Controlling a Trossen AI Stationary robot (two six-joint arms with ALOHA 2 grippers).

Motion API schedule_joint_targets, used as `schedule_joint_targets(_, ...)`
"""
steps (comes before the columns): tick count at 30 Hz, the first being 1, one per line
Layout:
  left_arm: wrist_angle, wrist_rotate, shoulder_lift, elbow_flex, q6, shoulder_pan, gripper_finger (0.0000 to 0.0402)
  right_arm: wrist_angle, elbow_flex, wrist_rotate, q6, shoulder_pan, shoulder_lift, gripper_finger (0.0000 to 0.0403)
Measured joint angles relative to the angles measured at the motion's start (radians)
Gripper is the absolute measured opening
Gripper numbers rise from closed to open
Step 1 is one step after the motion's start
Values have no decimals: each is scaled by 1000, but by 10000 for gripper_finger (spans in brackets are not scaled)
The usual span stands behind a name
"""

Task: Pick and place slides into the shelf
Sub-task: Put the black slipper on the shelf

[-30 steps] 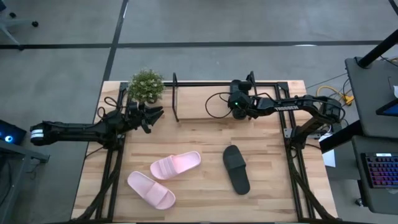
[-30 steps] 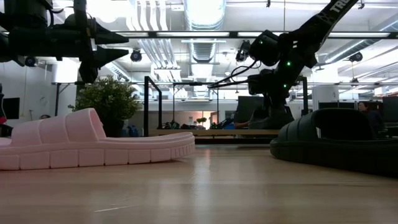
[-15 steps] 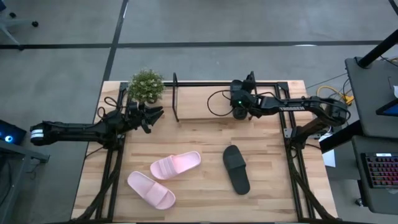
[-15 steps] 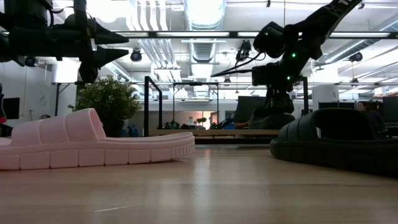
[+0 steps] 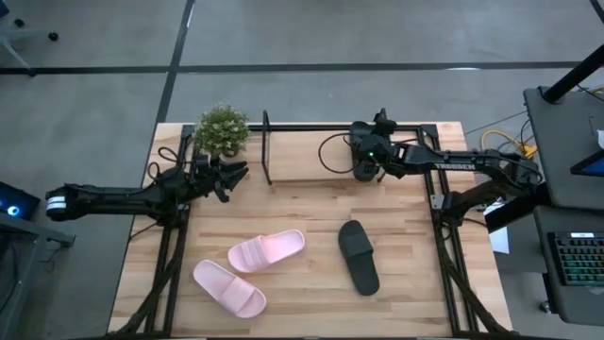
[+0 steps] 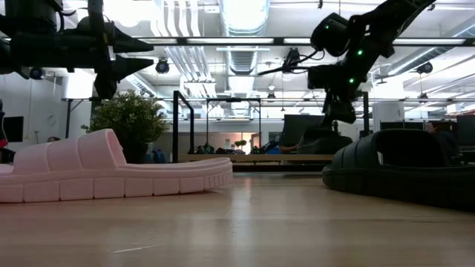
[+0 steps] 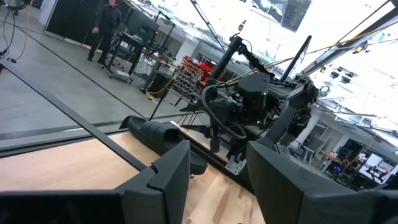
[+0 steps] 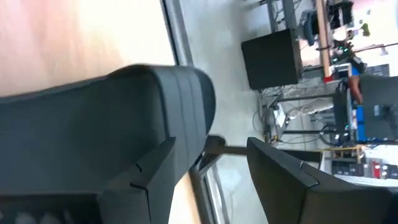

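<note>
Slides are the job here, and 3 of them lie out on the big pale wooden table (image 5: 302, 217), the largest thing in view: a pale pink pair, one (image 5: 266, 251) angled beside the other (image 5: 229, 288) toward the near left, and 1 black slide (image 5: 360, 256) well apart to their right. At the far edge stands the low shelf of thin black tubing with a light wooden board (image 5: 302, 168), and the 4th slide, black (image 7: 163, 134), rests on its right end, so 1 of 4 looks delivered. Right tool (image 5: 361, 162) hovers just over that shelved slide; its fingers stand apart with the wide strap showing beside one of them and nothing clamped, which reads as a release and a lift clear of the rack. Left tool (image 5: 229, 175) waits at the table's left edge, near the shelf's left post, fingers parted and empty, presumably kept out of the way. Smallest, a bushy green potted plant (image 5: 222, 129) sits at the far left corner beside the shelf.
</note>
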Motion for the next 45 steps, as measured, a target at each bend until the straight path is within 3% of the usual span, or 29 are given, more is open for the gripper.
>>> schedule_joint_targets(13, -1, 0, 0, 0, 0, 0, 144, -68, 28, 3, 131, 155, -205, 171)
schedule_joint_targets(23, 2, 0, 0, 0, 0, 0, 144, -115, 203, -14, 511, 309, -257, 173)
schedule_joint_targets(27, 2, 0, 0, 0, 0, 0, 144, -188, 288, -88, 715, 346, -282, 168)
schedule_joint_targets(32, 2, 1, 0, 0, 0, 0, 144, -223, 368, -255, 891, 389, -308, 161)
schedule_joint_targets(37, 2, 1, 0, 0, 1, 0, 144, -233, 425, -394, 898, 464, -328, 150)
schedule_joint_targets(45, 2, 9, 0, 0, 1, 0, 144, -239, 474, -420, 929, 591, -343, 131)
